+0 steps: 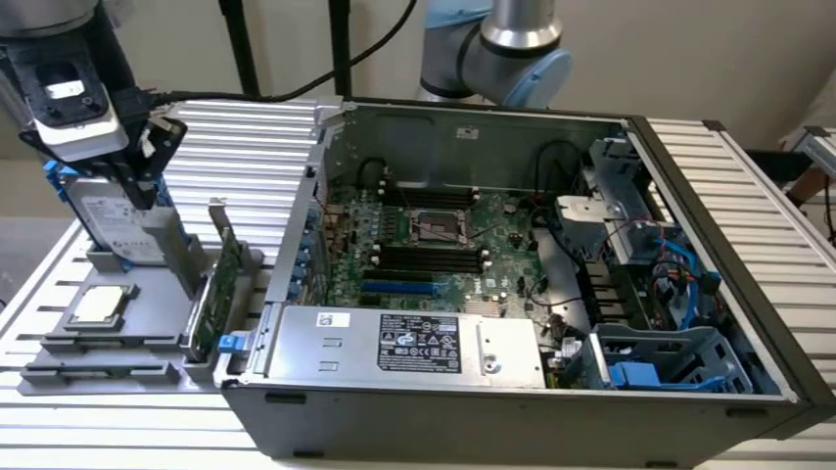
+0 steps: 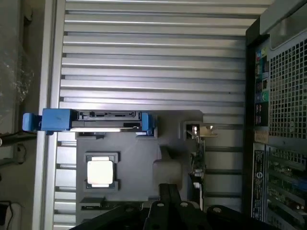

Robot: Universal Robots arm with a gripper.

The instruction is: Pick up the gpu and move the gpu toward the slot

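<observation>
The gpu (image 1: 223,284) is a thin green card standing on edge in a grey holder (image 1: 144,338), on the exterior view's left beside the open computer case (image 1: 523,392). In the wrist view the gpu (image 2: 197,160) is a dark sliver with its silvery bracket at one end. My gripper (image 1: 141,196) hangs above the holder, just in front of the upright hard drive (image 1: 120,230) and well apart from the gpu. Its fingers (image 2: 165,191) look closed together with nothing between them. A blue slot (image 1: 398,289) lies on the motherboard inside the case.
The silver hard drive with blue rails (image 2: 91,120) and a square processor chip (image 2: 100,171) share the grey holder (image 2: 144,158). The case's wall (image 1: 294,255) rises right beside the gpu. A power supply (image 1: 405,343) and cables crowd the case's near side. A ribbed metal table (image 2: 153,57) surrounds everything.
</observation>
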